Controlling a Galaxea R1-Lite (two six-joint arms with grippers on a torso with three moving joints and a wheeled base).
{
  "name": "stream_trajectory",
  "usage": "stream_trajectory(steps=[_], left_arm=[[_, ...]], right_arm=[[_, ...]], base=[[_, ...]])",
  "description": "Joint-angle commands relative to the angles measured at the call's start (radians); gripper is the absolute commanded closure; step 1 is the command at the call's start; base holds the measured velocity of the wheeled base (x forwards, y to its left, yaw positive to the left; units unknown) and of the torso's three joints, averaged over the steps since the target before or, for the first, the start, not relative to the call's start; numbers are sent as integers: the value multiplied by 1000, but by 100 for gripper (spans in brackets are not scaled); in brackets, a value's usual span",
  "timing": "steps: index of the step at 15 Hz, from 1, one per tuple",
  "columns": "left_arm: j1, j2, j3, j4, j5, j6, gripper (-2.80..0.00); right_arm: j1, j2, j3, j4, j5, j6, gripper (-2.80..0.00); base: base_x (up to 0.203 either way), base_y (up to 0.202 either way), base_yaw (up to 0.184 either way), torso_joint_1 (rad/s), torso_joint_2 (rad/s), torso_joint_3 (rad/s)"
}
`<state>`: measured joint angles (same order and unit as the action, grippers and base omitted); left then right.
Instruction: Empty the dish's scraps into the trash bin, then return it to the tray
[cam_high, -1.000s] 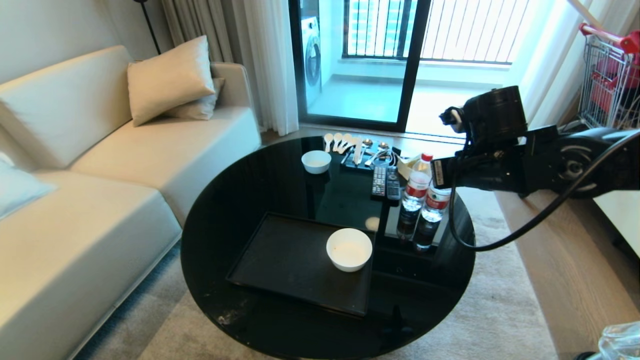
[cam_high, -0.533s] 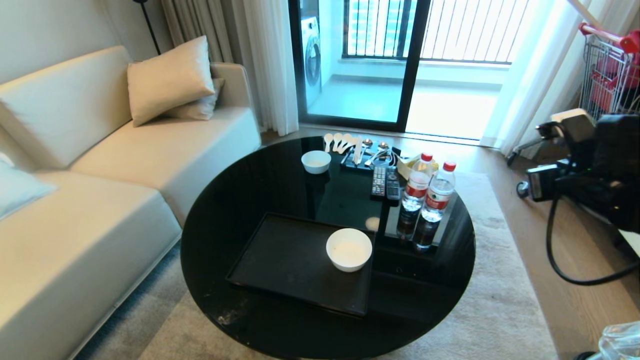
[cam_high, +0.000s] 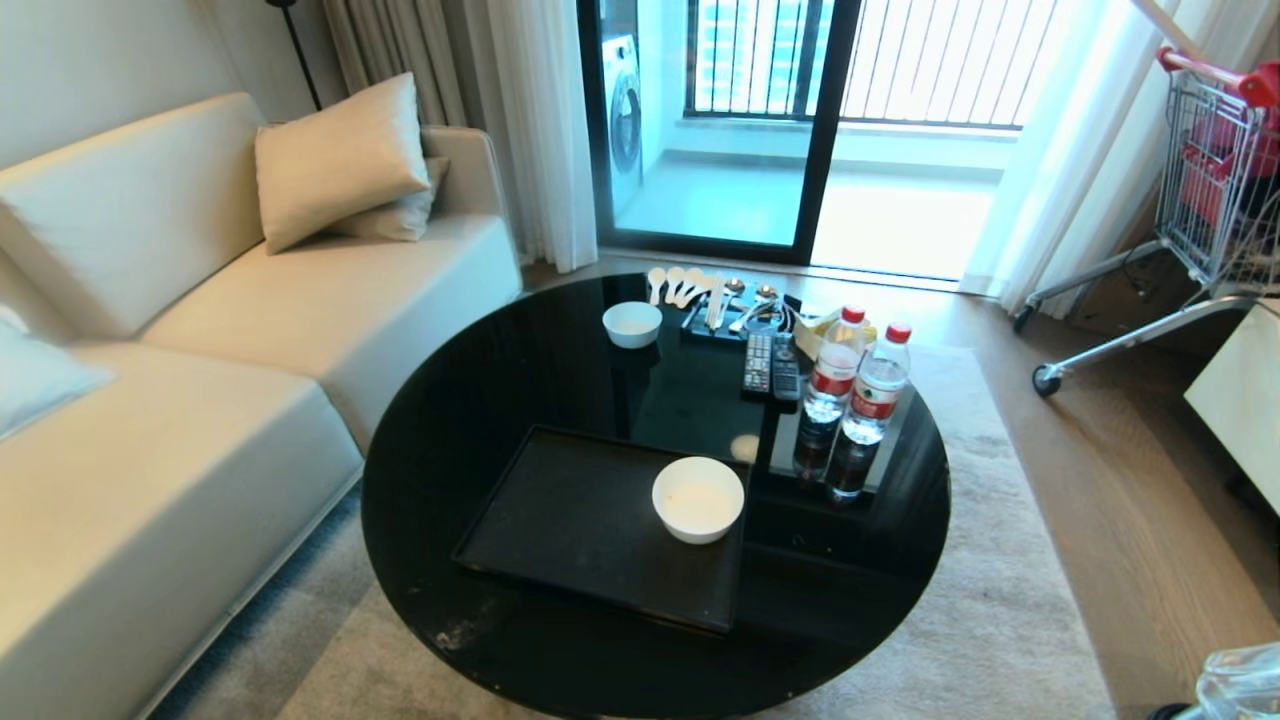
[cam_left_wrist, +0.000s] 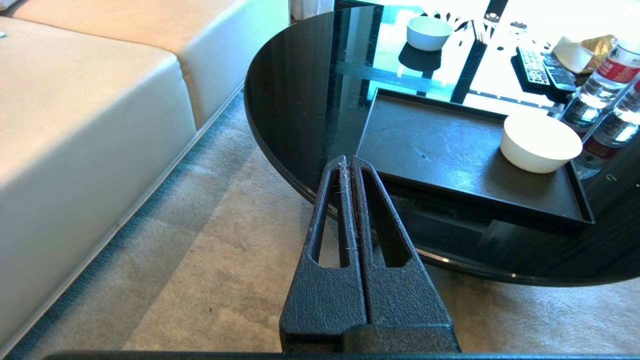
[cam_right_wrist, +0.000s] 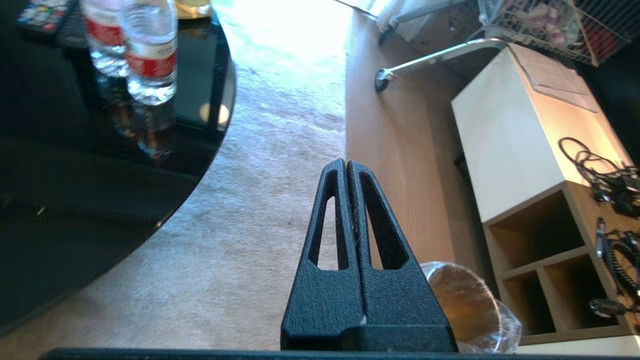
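Bowl (cam_high: 698, 498) seated on tray (cam_high: 570, 510), right far corner. Left pincer (cam_left_wrist: 350, 162) and right pincer (cam_right_wrist: 346, 165) both clenched, empty. Bin (cam_right_wrist: 462, 305) beside right pincer.

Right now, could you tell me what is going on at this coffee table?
Nothing is being handled. The dish sits on the tray, looking empty. The right gripper is shut, holding nothing, above the carpet beside the trash bin. The left gripper is shut by the table edge.
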<state>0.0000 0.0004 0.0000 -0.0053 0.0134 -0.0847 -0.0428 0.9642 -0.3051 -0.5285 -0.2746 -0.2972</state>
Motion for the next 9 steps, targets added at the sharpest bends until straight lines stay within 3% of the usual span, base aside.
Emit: stream_trajectory(steps=[1,5,9], left_arm=[[0,0,0,-1,0,-1,0],[0,0,0,-1,0,0,0],[0,0,0,-1,0,-1,0]], right_arm=[[2,-301,142,30,71,0,0],[15,-598,281,200,208,1,0],[29,-766,304,411,301,43,0]], base=[[0,0,0,0,0,0],[0,0,0,0,0,0],[0,0,0,0,0,0]])
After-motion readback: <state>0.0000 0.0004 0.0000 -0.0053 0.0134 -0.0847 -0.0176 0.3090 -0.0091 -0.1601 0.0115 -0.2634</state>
